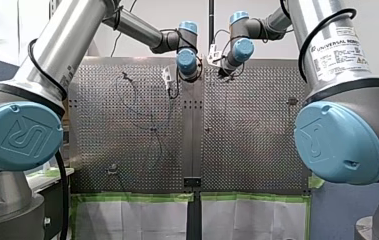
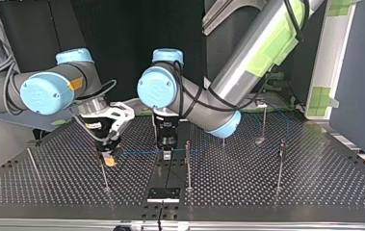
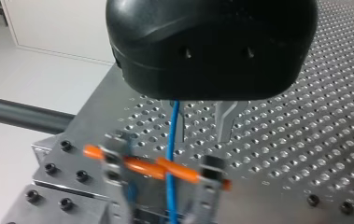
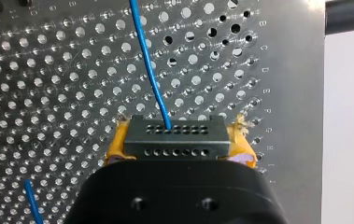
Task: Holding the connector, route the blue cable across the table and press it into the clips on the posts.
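In the right wrist view my right gripper (image 4: 177,145) is shut on the grey connector (image 4: 174,139), yellow pads on either side. The blue cable (image 4: 147,70) leaves the connector's face. At the top view's left the same gripper (image 2: 109,158) hangs low over the perforated table (image 2: 247,187). From it the cable (image 2: 139,154) runs level to my left gripper (image 2: 166,153) at the middle. In the left wrist view the metal fingers (image 3: 224,125) stand apart, and the cable (image 3: 172,140) hangs in front of the left one. A clip post (image 2: 188,163) stands just beside my left gripper.
More thin posts stand on the table (image 2: 280,166) (image 2: 263,122) (image 2: 104,175). A black bolted plate (image 2: 163,194) lies near the table edge under my left gripper. A blurred orange and grey piece (image 3: 158,168) shows ahead of the left fingers. The table's edge is close by.
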### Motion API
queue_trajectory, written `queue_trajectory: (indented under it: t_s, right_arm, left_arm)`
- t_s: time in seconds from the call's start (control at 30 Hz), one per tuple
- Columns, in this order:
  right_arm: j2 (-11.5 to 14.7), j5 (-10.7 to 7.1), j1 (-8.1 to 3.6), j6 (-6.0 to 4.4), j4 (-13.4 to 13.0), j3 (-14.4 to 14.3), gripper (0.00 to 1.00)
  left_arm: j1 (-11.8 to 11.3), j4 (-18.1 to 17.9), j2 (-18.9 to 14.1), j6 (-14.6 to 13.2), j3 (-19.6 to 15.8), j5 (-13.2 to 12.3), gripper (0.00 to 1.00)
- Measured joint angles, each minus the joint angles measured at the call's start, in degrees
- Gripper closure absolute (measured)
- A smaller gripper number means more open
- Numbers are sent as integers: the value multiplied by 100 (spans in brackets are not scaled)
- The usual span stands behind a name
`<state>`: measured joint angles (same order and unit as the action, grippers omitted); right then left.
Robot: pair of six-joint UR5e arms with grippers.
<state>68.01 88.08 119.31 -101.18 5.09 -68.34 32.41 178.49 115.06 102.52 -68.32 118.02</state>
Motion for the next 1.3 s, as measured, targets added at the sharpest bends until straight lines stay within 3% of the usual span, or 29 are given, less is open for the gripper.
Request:
queue_trajectory:
  t_s: [0.07,0.47,0.67,1.1,1.3]
  right_arm:
    - [0,0,-5,0,0,0,100]
    - [-9,-2,-1,2,3,-25,100]
    - [-10,0,54,33,-7,-118,100]
    - [-9,20,51,79,-54,-583,100]
    - [-10,37,6,89,-186,-884,100]
  left_arm:
    - [4,1,-23,7,0,65,100]
    - [80,11,-39,26,-13,172,100]
    - [145,-11,-42,15,-188,186,100]
    - [281,-528,-45,31,-784,168,100]
    - [315,-828,-32,22,-1081,-23,100]
